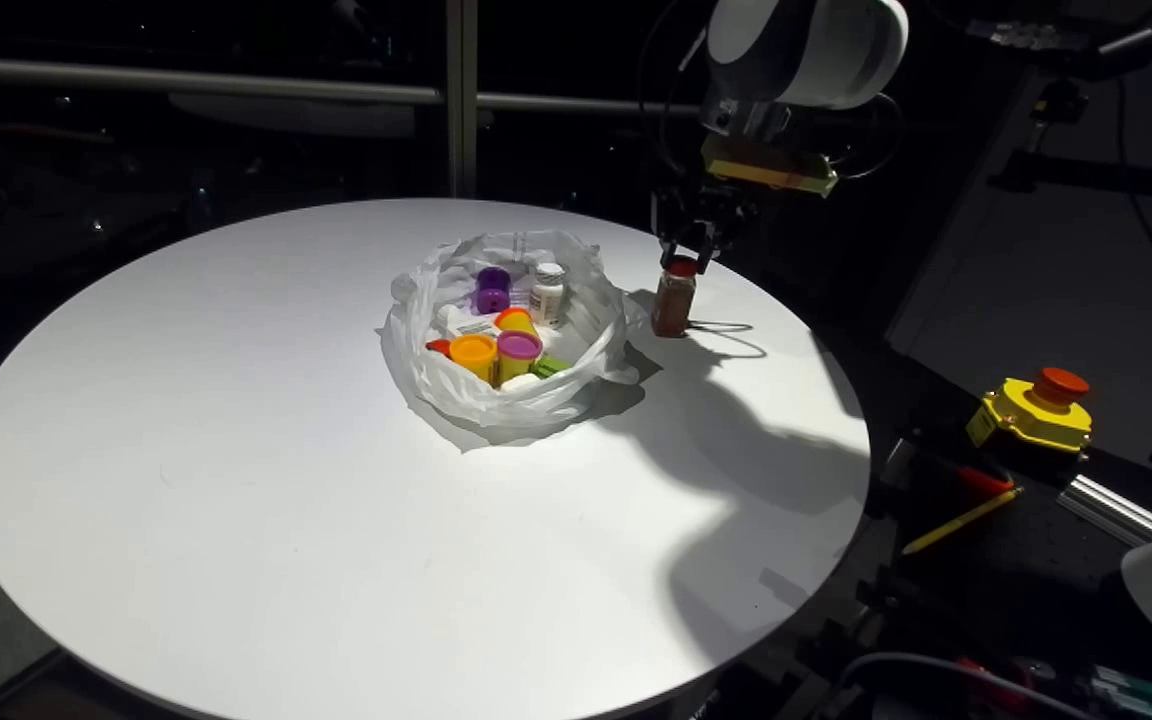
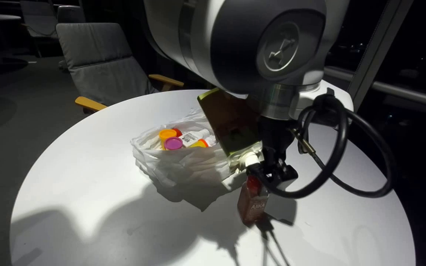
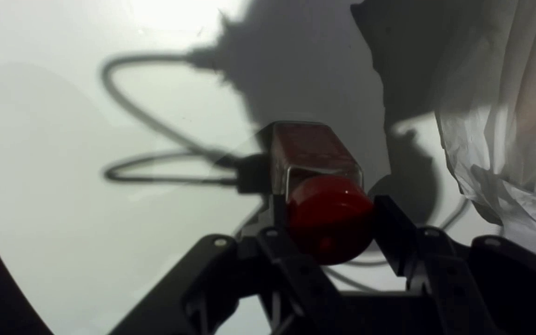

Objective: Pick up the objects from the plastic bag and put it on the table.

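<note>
One red-capped AJIKA bottle (image 2: 253, 205), outside the plastic bag (image 2: 179, 166).
Gripper (image 3: 331, 216): fingers (image 3: 391, 225) clamped on the cap (image 3: 331, 204); bottle's contact with the round white table (image 1: 266, 500) unclear.

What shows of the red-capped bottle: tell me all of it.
The red-capped bottle is square-sided and clear-walled, glass or plastic by its look, brownish red inside; its rounded cap is red and shiny. Pale lettering on one side seems to read AJIKA. It is near upright, perhaps leaning slightly, beside the bag and apart from it. The gripper is closed on the cap from both sides. Whether the base touches the table is hard to tell.
</note>
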`<action>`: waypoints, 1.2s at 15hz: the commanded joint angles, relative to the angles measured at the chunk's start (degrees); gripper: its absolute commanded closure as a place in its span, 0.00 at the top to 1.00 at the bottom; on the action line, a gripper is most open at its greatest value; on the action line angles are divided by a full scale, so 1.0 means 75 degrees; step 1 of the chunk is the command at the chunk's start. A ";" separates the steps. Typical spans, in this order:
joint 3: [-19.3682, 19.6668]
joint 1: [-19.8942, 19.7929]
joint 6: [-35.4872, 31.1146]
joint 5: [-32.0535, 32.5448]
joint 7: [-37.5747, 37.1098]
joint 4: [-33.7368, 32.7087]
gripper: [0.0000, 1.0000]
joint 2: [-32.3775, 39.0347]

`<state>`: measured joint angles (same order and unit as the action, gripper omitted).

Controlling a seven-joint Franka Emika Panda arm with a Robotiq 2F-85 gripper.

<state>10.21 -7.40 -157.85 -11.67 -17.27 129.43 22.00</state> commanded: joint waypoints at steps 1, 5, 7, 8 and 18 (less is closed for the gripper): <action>-0.0016 -0.0013 -0.0039 -0.0080 -0.0083 -0.0262 0.74 0.0116; 0.0223 0.0529 -0.0001 0.0495 -0.0377 0.0172 0.97 -0.0880; 0.0307 0.0941 0.0007 0.0991 -0.0773 0.0332 1.00 -0.1459; 0.0188 0.1033 0.0105 0.1123 -0.0851 0.0342 1.00 -0.1698; -0.1218 0.1276 0.0785 -0.0618 -0.1485 -0.1066 1.00 -0.0425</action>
<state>1.53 2.08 -152.54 -14.37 -26.49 126.45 13.16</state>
